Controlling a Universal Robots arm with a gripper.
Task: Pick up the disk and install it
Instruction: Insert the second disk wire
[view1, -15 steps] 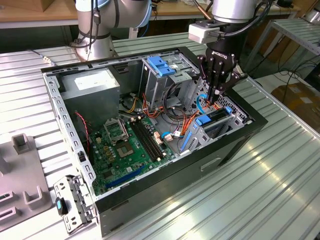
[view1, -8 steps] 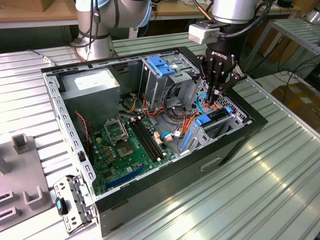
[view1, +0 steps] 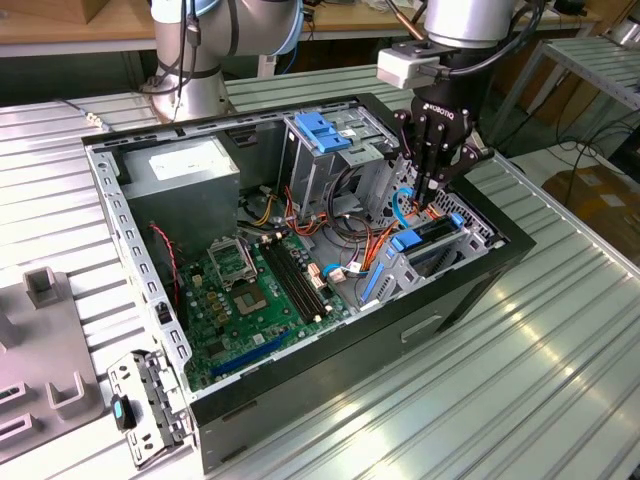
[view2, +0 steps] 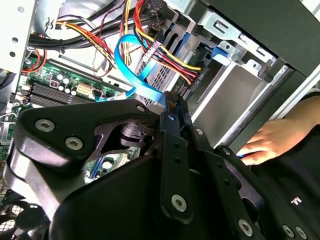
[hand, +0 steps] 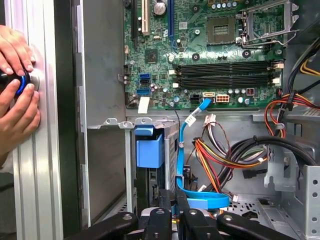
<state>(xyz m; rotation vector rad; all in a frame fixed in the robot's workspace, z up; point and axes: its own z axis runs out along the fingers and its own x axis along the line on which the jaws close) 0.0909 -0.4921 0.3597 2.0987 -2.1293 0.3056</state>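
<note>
Bare metal, matt black and blue plastic

The counter (view1: 560, 340) is ribbed, brushed metal with a soft sheen; the computer case (view1: 330, 385) on it has matt black outer panels and dull grey sheet-metal walls inside. The motherboard (view1: 255, 300) is glossy green. The pincer (view1: 436, 180) is matt black with bright screw heads. The drive's carrier frame (view1: 418, 240) and the flat cable (hand: 182, 165) are smooth blue plastic.

We see the computer case (view1: 300, 270) on the table (view1: 560, 380). Inside it, the motherboard (view1: 250, 295) lies at 7 o'clock, the drive cage (view1: 330, 150) at 12, the disk (view1: 430, 240) at 3 under the gripper (view1: 432, 185).
</note>
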